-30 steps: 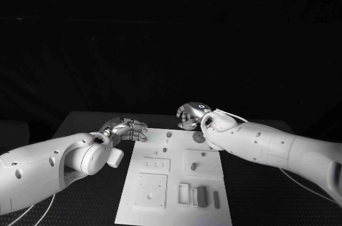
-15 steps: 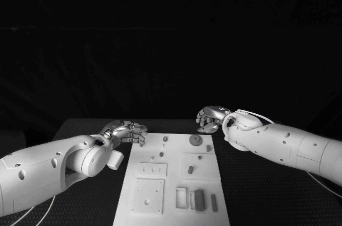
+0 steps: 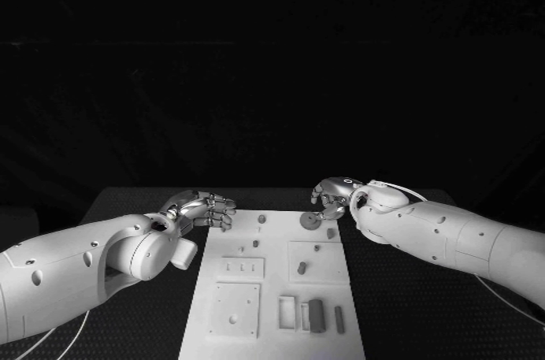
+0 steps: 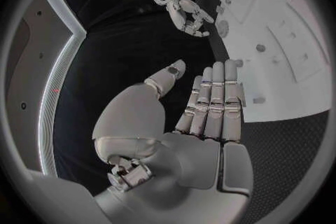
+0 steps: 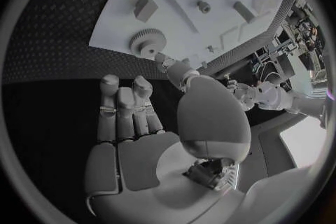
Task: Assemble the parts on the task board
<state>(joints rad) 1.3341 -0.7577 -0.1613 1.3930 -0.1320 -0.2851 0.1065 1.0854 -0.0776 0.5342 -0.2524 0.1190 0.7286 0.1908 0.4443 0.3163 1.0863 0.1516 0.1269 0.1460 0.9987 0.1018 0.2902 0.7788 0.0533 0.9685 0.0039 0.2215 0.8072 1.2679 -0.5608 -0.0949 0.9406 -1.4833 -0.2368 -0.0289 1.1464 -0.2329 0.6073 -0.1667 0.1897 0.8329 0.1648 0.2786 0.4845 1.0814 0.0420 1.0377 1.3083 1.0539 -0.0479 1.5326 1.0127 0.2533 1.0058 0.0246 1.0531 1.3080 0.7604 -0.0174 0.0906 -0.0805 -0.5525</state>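
Grabbing that gear [image 3: 308,219] at the far end of the task board [image 3: 272,313] looks easy: small, stiff, probably light. Pinch it by the toothed rim. Your right hand [image 3: 331,196] hovers beside it, fingers loose and empty; left hand [image 3: 205,209] is empty too.

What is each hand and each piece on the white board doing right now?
Left hand: open, holds nothing, at the task board's far left corner.
Right hand: open, fingers just above the gear.
Gear: lies flat on the board's far end.
Bar-shaped parts: lie at the near end.
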